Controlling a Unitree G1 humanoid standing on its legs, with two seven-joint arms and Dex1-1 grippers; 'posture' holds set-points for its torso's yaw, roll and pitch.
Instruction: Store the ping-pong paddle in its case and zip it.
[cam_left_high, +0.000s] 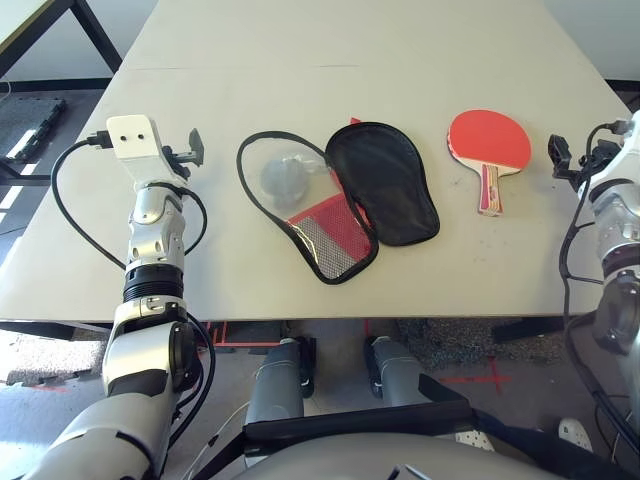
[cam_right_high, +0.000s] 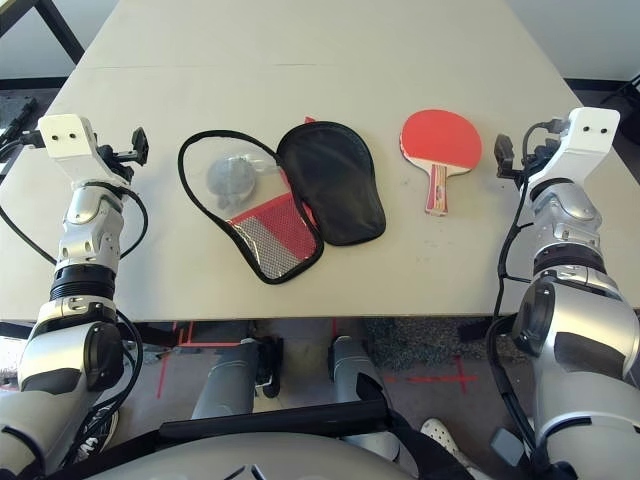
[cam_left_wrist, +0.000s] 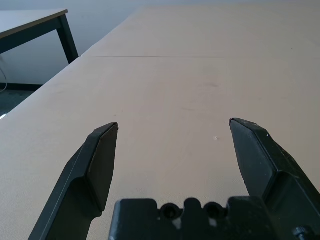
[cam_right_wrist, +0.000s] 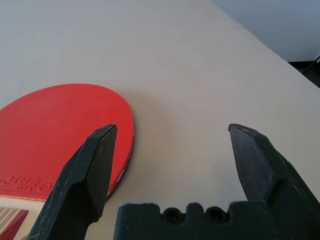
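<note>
Lying unzipped, the soft mesh-lined case flanks the smooth round paddle; both claws gape empty.

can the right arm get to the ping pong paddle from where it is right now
Probably yes. The ping-pong paddle lies flat on bare table just beside the right tool, whose fingers stand open and empty. Nothing sits between them; the case lies on the paddle's far side.

Bright, even daylight washes the pale table; shadows stay faint, every view sharp, without glare.
</note>
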